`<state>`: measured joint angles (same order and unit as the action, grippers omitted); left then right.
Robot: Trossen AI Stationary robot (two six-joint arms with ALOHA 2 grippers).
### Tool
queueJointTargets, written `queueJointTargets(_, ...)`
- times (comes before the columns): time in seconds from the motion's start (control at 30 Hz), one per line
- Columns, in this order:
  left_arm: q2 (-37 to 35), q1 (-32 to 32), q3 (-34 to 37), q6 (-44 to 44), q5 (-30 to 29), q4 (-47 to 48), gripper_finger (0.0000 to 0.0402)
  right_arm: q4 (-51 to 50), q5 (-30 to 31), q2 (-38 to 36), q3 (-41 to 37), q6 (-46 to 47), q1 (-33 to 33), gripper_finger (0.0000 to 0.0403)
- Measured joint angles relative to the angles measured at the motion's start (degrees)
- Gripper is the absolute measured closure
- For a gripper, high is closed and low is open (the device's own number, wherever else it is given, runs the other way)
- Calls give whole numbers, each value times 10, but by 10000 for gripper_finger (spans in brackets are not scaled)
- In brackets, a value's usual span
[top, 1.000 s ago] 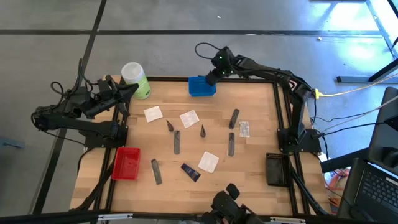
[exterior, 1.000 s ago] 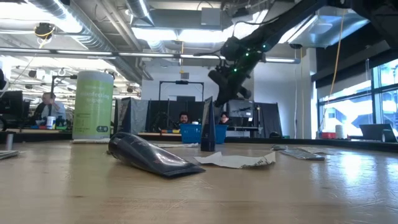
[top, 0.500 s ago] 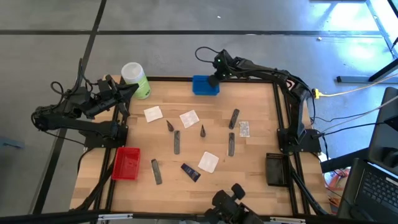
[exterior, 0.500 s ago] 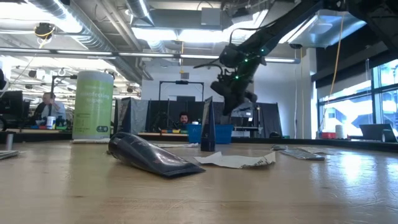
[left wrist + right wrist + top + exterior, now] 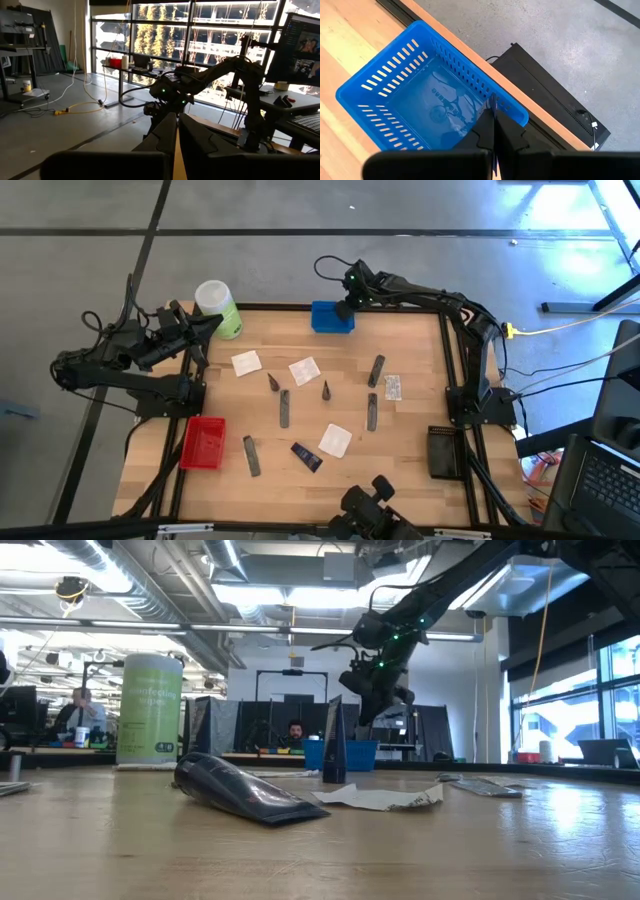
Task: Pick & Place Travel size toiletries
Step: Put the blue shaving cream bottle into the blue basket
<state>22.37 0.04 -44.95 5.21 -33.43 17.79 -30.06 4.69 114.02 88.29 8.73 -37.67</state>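
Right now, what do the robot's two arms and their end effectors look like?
Both arms are dark, jointed, with black cables looping off them. The left end effector has two slim black fingers. The right end effector is the same build, with small green lights glowing near its wrist.

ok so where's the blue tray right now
In the high view the blue tray sits at the table's far edge, right of the light-green bottle, with the right gripper, shut, over its right rim.
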Motion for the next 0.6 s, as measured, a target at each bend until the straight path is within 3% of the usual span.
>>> queueJointTargets(0.2, 0, 0, 0, 0, 0, 0, 386, 11, -6, 0, 0, 12, 3, 399)
queueJointTargets(0.37, 0, 0, 0, 0, 0, 0, 386, 11, -56, 0, 0, 43, 4, 399)
queueJointTargets(0.6, 0, 0, 0, 0, 0, 0, 386, -6, -56, -1, 27, 54, 7, 400)
